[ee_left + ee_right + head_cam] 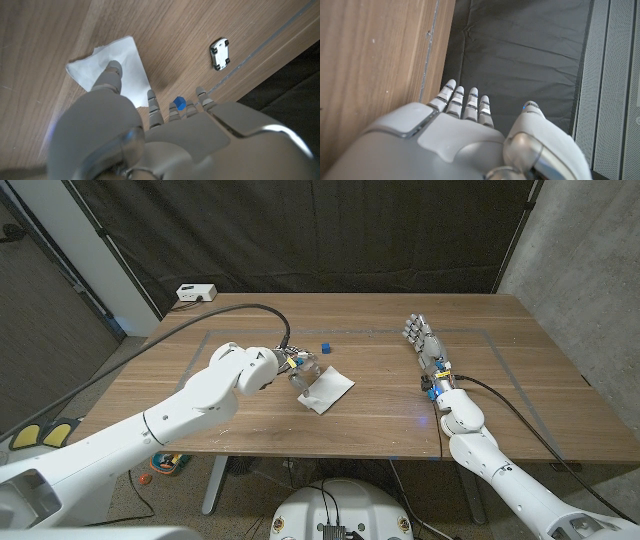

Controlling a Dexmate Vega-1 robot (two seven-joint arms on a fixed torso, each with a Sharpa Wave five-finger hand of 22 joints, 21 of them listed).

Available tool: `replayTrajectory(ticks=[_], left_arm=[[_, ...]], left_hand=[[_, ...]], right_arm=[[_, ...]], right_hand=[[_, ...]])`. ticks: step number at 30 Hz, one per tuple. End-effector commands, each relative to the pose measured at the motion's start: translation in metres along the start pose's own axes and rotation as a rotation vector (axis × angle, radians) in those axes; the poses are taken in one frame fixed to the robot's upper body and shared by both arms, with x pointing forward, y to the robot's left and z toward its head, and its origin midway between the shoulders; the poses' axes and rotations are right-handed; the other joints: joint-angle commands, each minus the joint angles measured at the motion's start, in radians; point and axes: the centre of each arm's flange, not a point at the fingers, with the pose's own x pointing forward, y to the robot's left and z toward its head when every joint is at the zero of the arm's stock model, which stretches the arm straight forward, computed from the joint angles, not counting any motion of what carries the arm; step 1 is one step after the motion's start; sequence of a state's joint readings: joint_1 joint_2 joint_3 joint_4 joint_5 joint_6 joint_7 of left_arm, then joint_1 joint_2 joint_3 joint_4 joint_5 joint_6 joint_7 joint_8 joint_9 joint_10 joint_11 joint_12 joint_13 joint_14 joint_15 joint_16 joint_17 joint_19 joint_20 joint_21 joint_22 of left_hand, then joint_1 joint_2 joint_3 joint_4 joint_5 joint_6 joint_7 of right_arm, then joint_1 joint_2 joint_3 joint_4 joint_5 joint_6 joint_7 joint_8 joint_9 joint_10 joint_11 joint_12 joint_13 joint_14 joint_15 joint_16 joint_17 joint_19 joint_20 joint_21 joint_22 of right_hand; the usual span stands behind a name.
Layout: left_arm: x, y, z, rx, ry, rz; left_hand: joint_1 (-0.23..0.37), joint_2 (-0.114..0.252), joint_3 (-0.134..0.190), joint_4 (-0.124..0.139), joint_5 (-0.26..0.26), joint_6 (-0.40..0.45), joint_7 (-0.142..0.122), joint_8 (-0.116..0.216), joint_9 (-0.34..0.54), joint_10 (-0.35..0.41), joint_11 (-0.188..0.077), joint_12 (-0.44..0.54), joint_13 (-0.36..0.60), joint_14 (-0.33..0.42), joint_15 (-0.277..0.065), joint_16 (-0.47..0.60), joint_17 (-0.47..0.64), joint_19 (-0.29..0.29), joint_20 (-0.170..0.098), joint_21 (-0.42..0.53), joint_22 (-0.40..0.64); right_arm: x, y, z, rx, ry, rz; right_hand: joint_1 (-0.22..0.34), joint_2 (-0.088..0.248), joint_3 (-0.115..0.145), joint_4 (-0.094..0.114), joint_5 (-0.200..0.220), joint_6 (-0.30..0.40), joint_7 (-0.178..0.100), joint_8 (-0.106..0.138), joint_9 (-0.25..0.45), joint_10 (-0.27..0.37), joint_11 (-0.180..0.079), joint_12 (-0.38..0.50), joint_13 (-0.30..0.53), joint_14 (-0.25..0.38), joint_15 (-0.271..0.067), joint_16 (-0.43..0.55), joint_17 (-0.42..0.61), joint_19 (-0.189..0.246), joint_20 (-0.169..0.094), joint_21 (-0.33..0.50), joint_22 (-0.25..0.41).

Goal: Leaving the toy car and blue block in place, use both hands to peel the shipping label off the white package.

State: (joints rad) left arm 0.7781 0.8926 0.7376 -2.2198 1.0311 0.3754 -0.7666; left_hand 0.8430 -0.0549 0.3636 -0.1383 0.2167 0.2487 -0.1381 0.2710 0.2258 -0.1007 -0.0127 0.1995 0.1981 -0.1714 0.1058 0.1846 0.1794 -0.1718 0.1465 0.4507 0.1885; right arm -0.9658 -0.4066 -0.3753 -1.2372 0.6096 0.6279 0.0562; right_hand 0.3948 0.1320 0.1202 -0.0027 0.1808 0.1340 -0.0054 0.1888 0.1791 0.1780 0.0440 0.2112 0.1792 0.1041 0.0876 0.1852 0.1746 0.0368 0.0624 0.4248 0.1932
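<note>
The white package (330, 391) lies flat near the table's middle, and I cannot make out a label on its white face (125, 57). My left hand (298, 372) is over its left part, fingers spread, with the thumb (113, 70) touching the package. Just beyond the hand sits a small blue block (325, 347) (179, 104). The toy car (220, 54), silver-white with black wheels, lies upside down farther out by the tape line. Well to the right of the package, my right hand (424, 342) (465, 107) has its fingers straight and holds nothing.
A thin tape line (480, 332) frames a rectangle on the wooden table (380, 420). A white socket box (195, 293) sits at the back left corner. A black curtain hangs behind the table. A black cable (255, 308) arcs over my left arm.
</note>
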Motion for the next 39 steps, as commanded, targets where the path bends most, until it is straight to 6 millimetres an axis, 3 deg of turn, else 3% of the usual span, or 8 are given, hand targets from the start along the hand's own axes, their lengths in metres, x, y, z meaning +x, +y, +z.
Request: replayTrajectory(ticks=[1, 9, 16, 25, 28, 31, 34, 39], left_arm=[[0.011, -0.016, 0.008, 0.012, -0.020, 0.000], [0.014, -0.021, 0.012, 0.025, -0.029, -0.019], [0.016, -0.028, 0.015, 0.064, 0.000, -0.011], [0.020, -0.042, 0.016, 0.113, 0.015, 0.059], [0.020, -0.046, 0.018, 0.126, 0.008, 0.103], [0.022, -0.049, 0.017, 0.120, -0.007, 0.138], [0.024, -0.053, 0.017, 0.122, -0.006, 0.153], [0.027, -0.056, 0.014, 0.118, 0.001, 0.155]], left_hand=[[0.013, 0.002, -0.007, -0.001, 0.003, 0.004, -0.016, 0.010, 0.005, -0.012, -0.009, 0.002, 0.002, -0.060, -0.001, 0.002, 0.004, -0.050, 0.006, -0.007, 0.006], [0.016, 0.000, -0.014, 0.001, 0.004, 0.010, -0.029, 0.012, 0.006, -0.022, -0.009, 0.001, 0.002, -0.072, -0.010, 0.000, 0.005, -0.046, 0.005, -0.008, 0.006], [0.031, -0.005, -0.023, -0.001, 0.006, 0.089, -0.030, 0.048, 0.012, -0.016, -0.015, 0.007, 0.002, -0.067, -0.014, 0.005, 0.004, -0.028, -0.003, -0.007, 0.007], [0.052, -0.011, -0.034, -0.005, 0.006, 0.112, -0.036, 0.064, 0.020, 0.027, -0.035, 0.022, 0.002, -0.028, -0.039, 0.017, 0.002, 0.012, -0.020, 0.002, 0.005], [0.071, -0.005, -0.041, -0.004, 0.001, 0.185, -0.045, 0.097, 0.021, 0.069, -0.058, 0.033, 0.001, 0.007, -0.059, 0.022, 0.002, 0.038, -0.032, 0.005, 0.004], [0.087, 0.011, -0.054, 0.004, -0.011, 0.319, -0.056, 0.154, 0.016, 0.149, -0.089, 0.050, -0.001, 0.061, -0.092, 0.030, 0.003, 0.080, -0.048, 0.011, 0.003], [0.106, 0.026, -0.057, 0.003, -0.017, 0.408, -0.054, 0.191, 0.014, 0.188, -0.102, 0.054, -0.002, 0.090, -0.111, 0.032, 0.002, 0.105, -0.057, 0.015, 0.003], [0.125, 0.033, -0.058, -0.001, -0.021, 0.459, -0.058, 0.210, 0.008, 0.224, -0.112, 0.059, -0.003, 0.113, -0.118, 0.034, 0.002, 0.121, -0.064, 0.017, 0.003]], right_arm=[[-0.002, -0.001, -0.001, 0.001, 0.002, -0.002], [-0.002, -0.001, -0.002, 0.003, 0.002, -0.006], [-0.002, -0.001, -0.002, -0.001, 0.002, -0.011], [-0.002, 0.000, -0.001, -0.005, -0.003, -0.017], [-0.002, 0.000, -0.001, -0.010, -0.004, -0.019], [-0.003, 0.000, 0.001, -0.020, -0.004, -0.026], [-0.004, -0.001, 0.002, -0.040, -0.002, -0.037], [-0.005, -0.002, 0.003, -0.049, 0.002, -0.043]], right_hand=[[-0.009, -0.001, 0.003, 0.005, 0.005, 0.012, -0.003, 0.004, 0.005, 0.008, 0.001, 0.004, 0.006, 0.007, -0.001, 0.002, 0.002, 0.006, 0.005, -0.004, 0.002], [-0.012, -0.001, 0.003, 0.005, 0.005, 0.012, -0.002, 0.003, 0.005, 0.009, 0.000, 0.004, 0.006, 0.009, -0.002, 0.002, 0.002, 0.007, 0.005, -0.005, 0.002], [-0.013, -0.001, 0.003, 0.006, 0.006, 0.012, -0.003, 0.003, 0.005, 0.009, -0.001, 0.004, 0.006, 0.010, -0.002, 0.002, 0.002, 0.007, 0.005, -0.006, 0.002], [-0.015, -0.001, 0.004, 0.005, 0.006, 0.012, -0.005, 0.003, 0.005, 0.009, -0.001, 0.003, 0.006, 0.013, 0.000, 0.002, 0.002, 0.008, 0.005, -0.008, 0.002], [-0.016, -0.001, 0.004, 0.005, 0.006, 0.012, -0.004, 0.003, 0.005, 0.010, -0.001, 0.004, 0.006, 0.014, 0.000, 0.002, 0.002, 0.008, 0.005, -0.008, 0.002], [-0.016, -0.001, 0.004, 0.005, 0.006, 0.012, -0.005, 0.003, 0.005, 0.008, -0.001, 0.003, 0.006, 0.015, 0.001, 0.002, 0.002, 0.008, 0.005, -0.009, 0.002], [-0.017, -0.001, 0.004, 0.005, 0.006, 0.012, -0.006, 0.003, 0.005, 0.008, -0.001, 0.003, 0.006, 0.015, 0.001, 0.002, 0.002, 0.009, 0.006, -0.009, 0.002], [-0.017, -0.002, 0.004, 0.005, 0.006, 0.014, -0.006, 0.003, 0.005, 0.009, -0.001, 0.003, 0.006, 0.016, 0.000, 0.002, 0.002, 0.010, 0.005, -0.010, 0.002]])
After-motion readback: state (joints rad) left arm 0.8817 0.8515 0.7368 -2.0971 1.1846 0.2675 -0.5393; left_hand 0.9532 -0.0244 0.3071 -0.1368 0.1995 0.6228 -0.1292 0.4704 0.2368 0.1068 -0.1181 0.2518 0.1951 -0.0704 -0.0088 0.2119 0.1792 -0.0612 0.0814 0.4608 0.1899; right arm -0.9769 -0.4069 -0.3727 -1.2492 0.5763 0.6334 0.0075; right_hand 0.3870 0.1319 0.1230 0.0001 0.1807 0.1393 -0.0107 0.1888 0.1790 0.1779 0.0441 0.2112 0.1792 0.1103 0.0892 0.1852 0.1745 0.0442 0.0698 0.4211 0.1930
